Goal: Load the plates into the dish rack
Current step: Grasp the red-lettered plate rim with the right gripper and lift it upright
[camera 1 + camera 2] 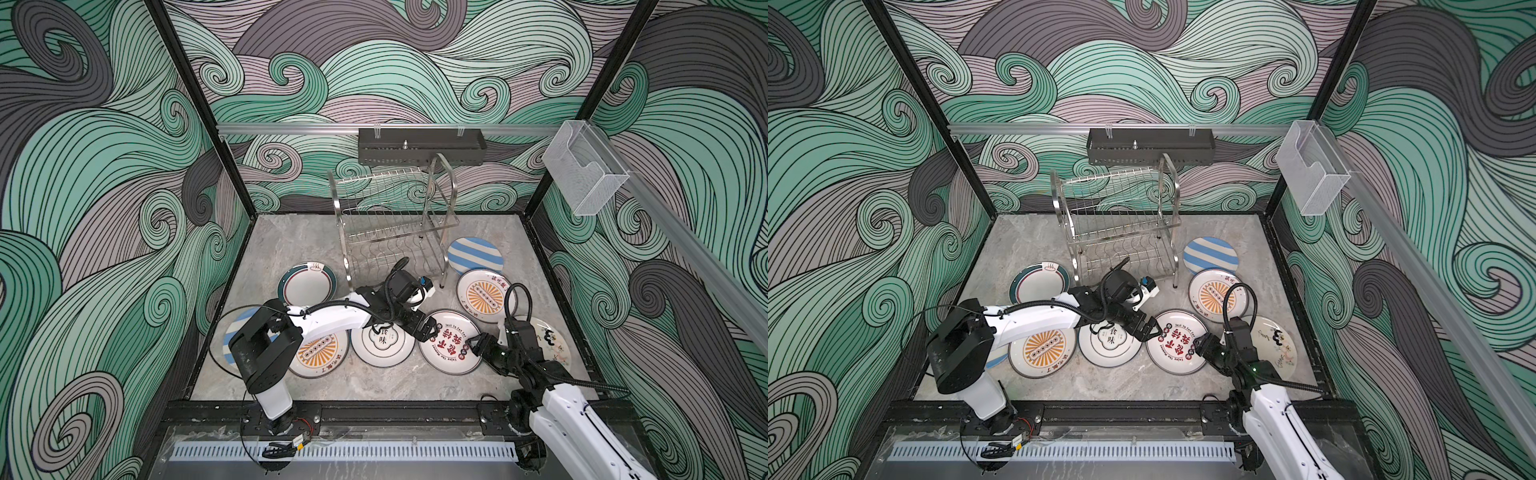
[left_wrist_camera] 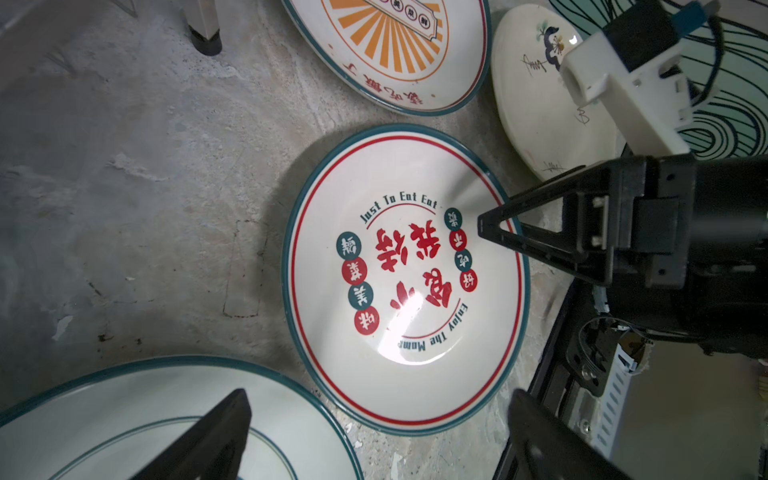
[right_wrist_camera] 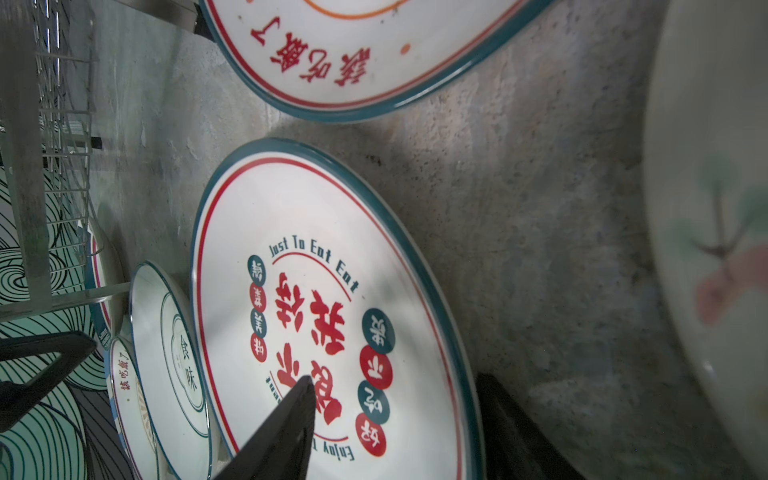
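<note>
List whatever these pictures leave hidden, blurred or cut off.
Blue-and-white striped plate, near left: mostly under the left arm in both top views.
Cream flower-painted plate: right arm covers part in both top views; blurred and cut off in the right wrist view.
Near orange-sunburst plate: left arm covers its far edge.

front striped plate (image 1: pixel 236 322): mostly under left arm (image 1: pixel 332 318), only rim sliver visible
black-char plate (image 1: pixel 382 348): top part covered by same arm
floral plate (image 3: pixel 706 249): blurred + cut by frame edge, right wrist view
right gripper (image 3: pixel 395 380): fingers cropped at edge; contact w/ red-char plate (image 3: pixel 299 216) unclear
</note>
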`<state>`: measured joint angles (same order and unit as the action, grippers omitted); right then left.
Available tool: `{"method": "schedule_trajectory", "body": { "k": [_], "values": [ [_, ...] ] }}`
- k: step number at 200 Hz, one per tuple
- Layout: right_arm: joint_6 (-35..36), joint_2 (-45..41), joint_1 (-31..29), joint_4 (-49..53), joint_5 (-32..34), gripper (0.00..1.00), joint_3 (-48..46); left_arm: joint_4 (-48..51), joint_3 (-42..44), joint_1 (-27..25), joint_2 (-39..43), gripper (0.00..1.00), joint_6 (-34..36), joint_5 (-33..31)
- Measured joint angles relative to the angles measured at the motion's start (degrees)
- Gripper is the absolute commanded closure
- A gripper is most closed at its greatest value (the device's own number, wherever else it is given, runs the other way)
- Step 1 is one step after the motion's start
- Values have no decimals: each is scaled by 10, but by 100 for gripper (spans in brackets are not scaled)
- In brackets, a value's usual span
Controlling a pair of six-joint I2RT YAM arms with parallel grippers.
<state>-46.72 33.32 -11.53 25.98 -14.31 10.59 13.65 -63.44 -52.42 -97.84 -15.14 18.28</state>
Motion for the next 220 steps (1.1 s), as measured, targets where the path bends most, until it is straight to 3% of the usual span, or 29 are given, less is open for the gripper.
{"method": "schedule_trajectory", "body": {
  "k": [98,194,220],
  "values": [
    [-44,-61,3,-2,2,67,-12,0,-3,-2,-18,1,3,16],
    [-50,-66,2,-9,3,99,-12,2,-3,-2,-13,1,3,17],
    [-44,-65,3,-5,3,100,-9,8,-3,-2,-1,1,3,16]
  ]
}}
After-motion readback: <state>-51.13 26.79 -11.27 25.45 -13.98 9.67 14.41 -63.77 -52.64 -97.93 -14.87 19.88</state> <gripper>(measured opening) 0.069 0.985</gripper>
